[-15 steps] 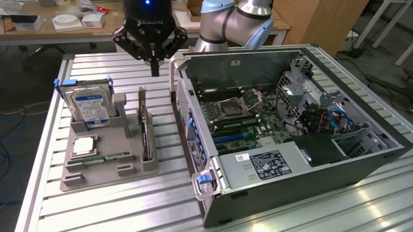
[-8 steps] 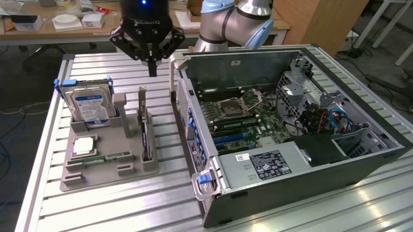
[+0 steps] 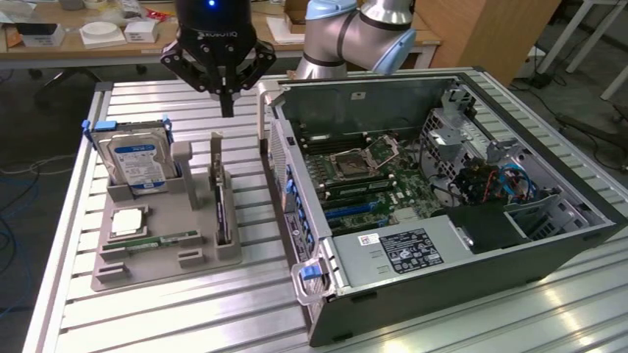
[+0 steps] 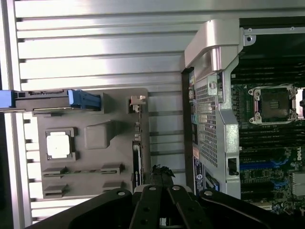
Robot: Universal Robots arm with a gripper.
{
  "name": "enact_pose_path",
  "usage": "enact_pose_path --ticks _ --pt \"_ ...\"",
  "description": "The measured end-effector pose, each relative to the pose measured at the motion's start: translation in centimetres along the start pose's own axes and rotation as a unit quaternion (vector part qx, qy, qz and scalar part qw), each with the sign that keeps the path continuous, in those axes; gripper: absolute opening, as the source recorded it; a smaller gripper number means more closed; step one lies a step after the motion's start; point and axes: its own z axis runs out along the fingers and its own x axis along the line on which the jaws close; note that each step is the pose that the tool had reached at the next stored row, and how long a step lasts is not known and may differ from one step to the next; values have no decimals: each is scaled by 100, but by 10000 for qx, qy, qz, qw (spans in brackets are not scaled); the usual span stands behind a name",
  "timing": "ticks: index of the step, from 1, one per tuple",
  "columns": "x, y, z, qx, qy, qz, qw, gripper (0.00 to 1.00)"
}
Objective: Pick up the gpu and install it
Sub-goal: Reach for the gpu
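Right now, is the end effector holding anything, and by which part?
Nothing. The end effector is shut on air above the gpu, which stands on edge in the gray tray.

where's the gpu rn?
The gpu stands on edge in the gray tray, in the slot nearest the open PC case, to the exterior view's right of the hard drive. The shut hand hangs above, holding nothing.

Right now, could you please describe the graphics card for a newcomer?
To the exterior view's left of the open computer case sits a grey tray. The graphics card stands on edge along the tray's case side: thin, dark, silver bracket, unlike the boxy blue-labelled hard drive.
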Motion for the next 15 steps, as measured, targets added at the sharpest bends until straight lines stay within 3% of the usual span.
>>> enact_pose_path --ticks 15 --pt "121 -9 -3 0 0 0 10000 10"
